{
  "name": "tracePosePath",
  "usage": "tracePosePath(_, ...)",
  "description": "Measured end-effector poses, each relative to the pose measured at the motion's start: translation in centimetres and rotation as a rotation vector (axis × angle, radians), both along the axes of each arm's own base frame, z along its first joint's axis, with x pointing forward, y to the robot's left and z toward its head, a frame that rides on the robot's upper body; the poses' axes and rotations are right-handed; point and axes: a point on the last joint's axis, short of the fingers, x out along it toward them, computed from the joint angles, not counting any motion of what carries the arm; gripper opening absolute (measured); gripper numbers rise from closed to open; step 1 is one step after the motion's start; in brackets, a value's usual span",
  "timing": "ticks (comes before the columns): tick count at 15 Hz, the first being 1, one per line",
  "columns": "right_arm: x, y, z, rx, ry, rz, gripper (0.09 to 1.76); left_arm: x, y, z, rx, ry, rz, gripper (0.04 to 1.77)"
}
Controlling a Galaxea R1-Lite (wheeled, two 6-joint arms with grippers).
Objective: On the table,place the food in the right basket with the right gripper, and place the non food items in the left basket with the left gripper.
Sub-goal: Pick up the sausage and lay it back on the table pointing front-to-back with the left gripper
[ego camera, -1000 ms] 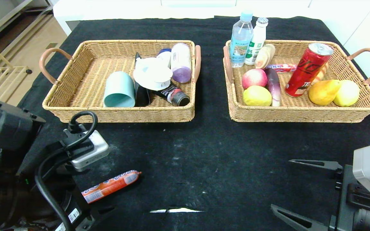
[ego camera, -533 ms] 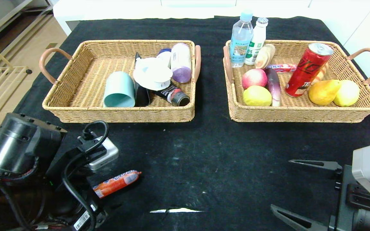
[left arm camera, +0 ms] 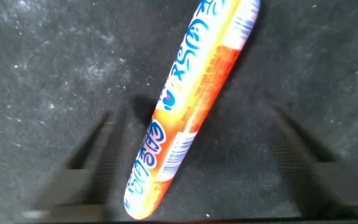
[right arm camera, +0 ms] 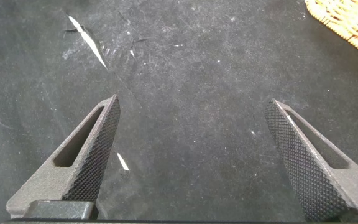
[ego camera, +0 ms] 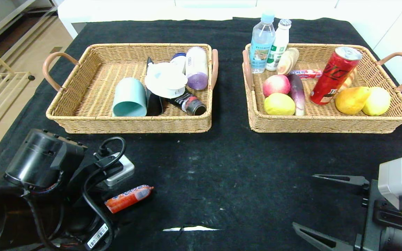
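The long orange wrapped sausage (ego camera: 128, 198) lies on the black table (ego camera: 222, 160) at the front left. In the left wrist view my left gripper (left arm camera: 191, 134) hangs straight over the sausage (left arm camera: 191, 106), open, one finger on each side and neither touching it. In the head view the left arm hides its fingers. At the front right my right gripper (ego camera: 304, 200) rests open and empty. The teal mug (ego camera: 129, 97) and white lid (ego camera: 166, 81) lie in the left basket (ego camera: 127, 122). The peach (ego camera: 276, 84), red can (ego camera: 335, 75) and bread roll (ego camera: 287, 61) are in the right basket (ego camera: 326, 123).
The left basket also holds tubes and a purple-ended bottle (ego camera: 196, 68). Two drink bottles (ego camera: 262, 42), lemons, a pear (ego camera: 351, 100) and an eggplant crowd the right basket. A white tear (ego camera: 191, 229) marks the cloth near the front edge.
My left arm has swung forward and to the right, settling lower over the sausage, and its fingers have drawn in a little. The right arm has barely moved.
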Motion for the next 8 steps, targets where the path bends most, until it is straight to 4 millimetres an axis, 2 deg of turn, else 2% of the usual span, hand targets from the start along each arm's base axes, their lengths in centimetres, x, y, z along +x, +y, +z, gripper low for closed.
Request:
tracePosePath(2,0.02,0.01,-0.03,-0.001,0.002,0.000,1.71,0.07,-0.01,-0.07,0.002,0.003,0.000,1.11)
tracePosePath(6,0.08,0.05,-0.10,-0.003,0.004,0.000,1.71,0.09,-0.07,-0.35,0.007,0.016,-0.004,0.66)
tracePosePath(7,0.09,0.06,-0.11,-0.004,0.004,0.000,1.71,0.13,-0.10,-0.40,0.008,0.018,-0.004,0.45)
tracePosePath(8,0.10,0.05,-0.11,-0.004,0.005,-0.001,1.71,0.17,-0.13,-0.44,0.009,0.019,-0.004,0.45)
